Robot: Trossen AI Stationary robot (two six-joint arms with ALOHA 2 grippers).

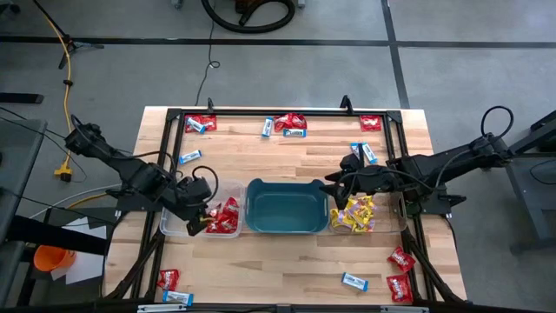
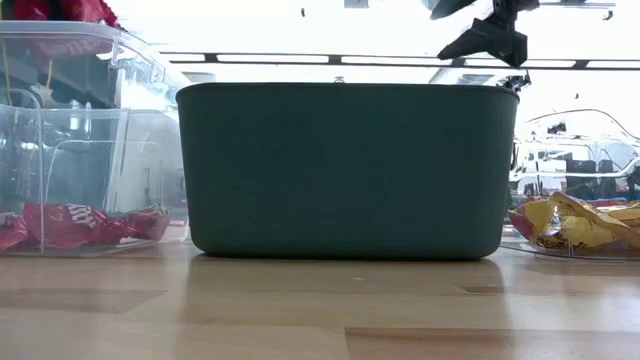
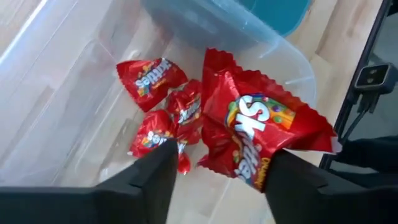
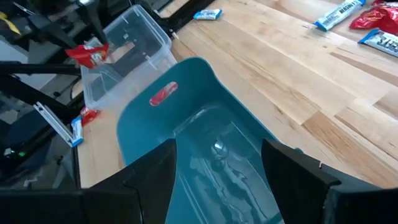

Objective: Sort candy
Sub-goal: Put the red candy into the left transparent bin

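Red Skittles packet point(image 3: 264, 134) sits between the left gripper's point(image 3: 217, 171) parted fingers above the clear bin point(image 3: 56, 93) of red packets; clinging to a finger, it risks missing; right gripper point(image 4: 217, 165) gapes empty over the teal tub point(image 4: 205, 149)

Red packet's point(image 3: 261, 134) lower edge behind left tool's point(image 3: 217, 180) fingers; contact unclear.

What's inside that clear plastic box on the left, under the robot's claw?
The clear box holds a small pile of red candy packets. The left claw hangs open above it with one more red packet between its fingers. Anything buried under the pile can't be seen.
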